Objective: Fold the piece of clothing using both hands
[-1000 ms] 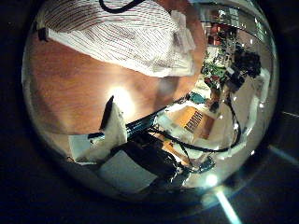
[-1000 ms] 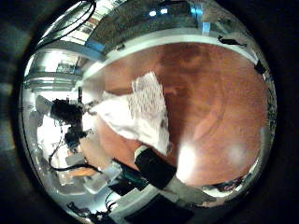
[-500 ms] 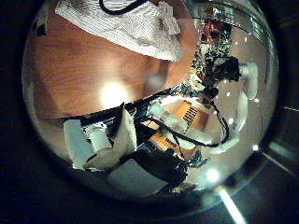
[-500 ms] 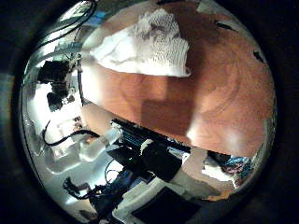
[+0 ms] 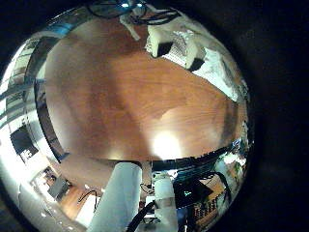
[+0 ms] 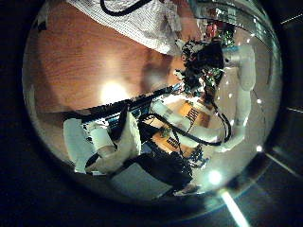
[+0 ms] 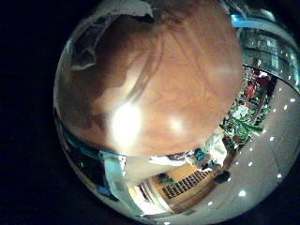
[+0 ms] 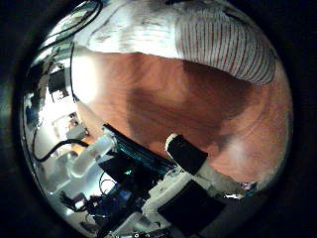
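The piece of clothing is a striped garment lying on the wooden table (image 8: pixel 168 99). In the right thumb side palm view the garment (image 8: pixel 198 35) is close and wide, and a finger (image 8: pixel 188 154) of my right hand sticks out straight over bare wood, holding nothing. In the left thumb side palm view the garment (image 6: pixel 133 19) lies at the table's far side, with my right hand (image 6: pixel 204 59) at its edge. My left hand's fingers (image 6: pixel 104 142) hang relaxed over the edge of the cloth. The left little finger side palm view shows the garment (image 5: pixel 208 63) bunched, and my left fingers (image 5: pixel 135 198).
The bare table top (image 5: pixel 116 97) lies beside my left hand and the garment. The right little finger side palm view shows mostly table (image 7: pixel 159 75) with a pale bit of cloth (image 7: pixel 94 42) at its edge. Room clutter (image 7: pixel 239 112) lies beyond the table edge.
The right palm camera has come much closer to the garment, which now fills more of its view. In the left thumb view the garment has shrunk toward the edge and the right hand has reached it.
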Robot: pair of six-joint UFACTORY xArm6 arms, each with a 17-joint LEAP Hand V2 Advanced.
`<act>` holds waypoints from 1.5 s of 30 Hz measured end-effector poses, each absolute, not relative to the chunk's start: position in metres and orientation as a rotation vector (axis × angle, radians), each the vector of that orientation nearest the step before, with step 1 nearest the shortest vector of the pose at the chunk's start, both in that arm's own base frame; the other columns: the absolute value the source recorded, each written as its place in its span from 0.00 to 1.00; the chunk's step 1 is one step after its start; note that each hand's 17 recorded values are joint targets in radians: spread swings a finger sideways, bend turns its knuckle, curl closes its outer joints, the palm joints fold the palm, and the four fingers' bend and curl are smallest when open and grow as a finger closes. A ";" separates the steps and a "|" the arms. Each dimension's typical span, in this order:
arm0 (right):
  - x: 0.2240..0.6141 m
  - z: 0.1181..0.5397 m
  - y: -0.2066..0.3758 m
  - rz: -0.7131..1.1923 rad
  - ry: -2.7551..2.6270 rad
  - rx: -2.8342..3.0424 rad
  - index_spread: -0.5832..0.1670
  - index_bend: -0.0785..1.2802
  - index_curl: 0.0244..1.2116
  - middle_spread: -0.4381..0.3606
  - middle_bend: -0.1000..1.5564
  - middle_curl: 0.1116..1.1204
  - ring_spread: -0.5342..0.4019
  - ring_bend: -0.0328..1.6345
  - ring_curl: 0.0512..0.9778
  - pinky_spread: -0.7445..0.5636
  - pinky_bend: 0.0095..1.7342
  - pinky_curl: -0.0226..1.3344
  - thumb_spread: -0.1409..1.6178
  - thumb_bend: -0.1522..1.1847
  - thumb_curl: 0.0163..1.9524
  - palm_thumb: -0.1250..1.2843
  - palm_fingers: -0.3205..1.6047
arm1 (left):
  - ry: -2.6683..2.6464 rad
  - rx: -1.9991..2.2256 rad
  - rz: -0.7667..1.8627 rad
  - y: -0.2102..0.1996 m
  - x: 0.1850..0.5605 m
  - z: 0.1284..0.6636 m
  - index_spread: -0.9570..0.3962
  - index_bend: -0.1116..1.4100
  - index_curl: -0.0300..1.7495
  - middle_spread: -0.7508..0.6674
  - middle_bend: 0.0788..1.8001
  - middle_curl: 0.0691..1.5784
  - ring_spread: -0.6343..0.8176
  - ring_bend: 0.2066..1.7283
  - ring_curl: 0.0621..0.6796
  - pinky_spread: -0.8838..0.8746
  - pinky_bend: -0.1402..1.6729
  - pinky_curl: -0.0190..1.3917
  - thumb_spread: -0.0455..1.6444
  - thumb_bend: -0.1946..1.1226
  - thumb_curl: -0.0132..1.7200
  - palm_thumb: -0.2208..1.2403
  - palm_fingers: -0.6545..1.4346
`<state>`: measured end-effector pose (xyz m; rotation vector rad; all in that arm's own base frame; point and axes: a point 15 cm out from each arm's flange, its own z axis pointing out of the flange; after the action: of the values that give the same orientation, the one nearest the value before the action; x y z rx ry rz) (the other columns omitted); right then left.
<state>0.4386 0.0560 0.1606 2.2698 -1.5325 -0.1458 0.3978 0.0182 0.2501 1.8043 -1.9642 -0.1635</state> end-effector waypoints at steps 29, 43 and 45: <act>0.413 0.211 -0.068 0.299 -1.698 2.236 0.17 0.63 0.66 0.24 0.70 0.65 0.30 0.78 0.55 0.32 0.69 0.44 0.66 0.10 0.23 0.75 0.76 | -2.090 1.606 -0.238 -0.070 0.387 0.211 0.64 0.19 0.22 0.72 0.05 0.13 0.75 0.30 0.28 0.84 0.37 0.27 0.72 0.13 0.21 0.41 0.32; 0.384 0.229 -0.135 0.330 -1.839 2.157 0.21 0.65 0.76 0.28 0.72 0.71 0.32 0.81 0.60 0.33 0.72 0.48 0.67 0.10 0.24 0.74 0.73 | -2.251 1.491 -0.132 -0.164 0.418 0.158 0.64 0.19 0.22 0.69 0.05 0.13 0.74 0.30 0.27 0.83 0.35 0.25 0.75 0.14 0.20 0.43 0.32; 0.383 0.229 -0.138 0.332 -1.846 2.151 0.22 0.65 0.77 0.28 0.72 0.72 0.32 0.81 0.60 0.33 0.72 0.49 0.68 0.10 0.24 0.74 0.73 | -2.281 1.478 -0.114 -0.171 0.424 0.154 0.64 0.19 0.22 0.68 0.05 0.13 0.74 0.30 0.27 0.83 0.35 0.24 0.76 0.14 0.20 0.43 0.32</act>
<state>0.3833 -0.1379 0.2291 2.1511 -1.8461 0.3323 0.4239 -0.1712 0.1541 1.4778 -2.2815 -0.1136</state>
